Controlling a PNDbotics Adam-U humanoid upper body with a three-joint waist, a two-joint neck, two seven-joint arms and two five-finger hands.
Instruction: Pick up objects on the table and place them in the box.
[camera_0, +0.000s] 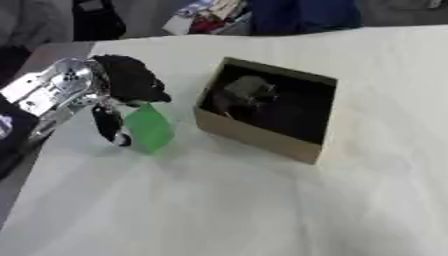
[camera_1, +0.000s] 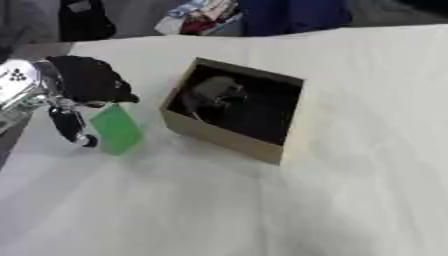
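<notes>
I observe my left robot hand (camera_0: 122, 85) open beside a green block (camera_0: 149, 127) on the white worktop (camera_0: 219, 200), just left of the cardboard box (camera_0: 262, 135). A grey object (camera_0: 248, 90) lies inside.

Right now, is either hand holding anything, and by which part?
The left hand holds nothing; its fingers are open beside the green object. The right hand is not in view.

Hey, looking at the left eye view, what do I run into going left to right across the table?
Left hand → green object beside its open fingers → cardboard box, with a dark greyish item already inside → bare white table.
</notes>
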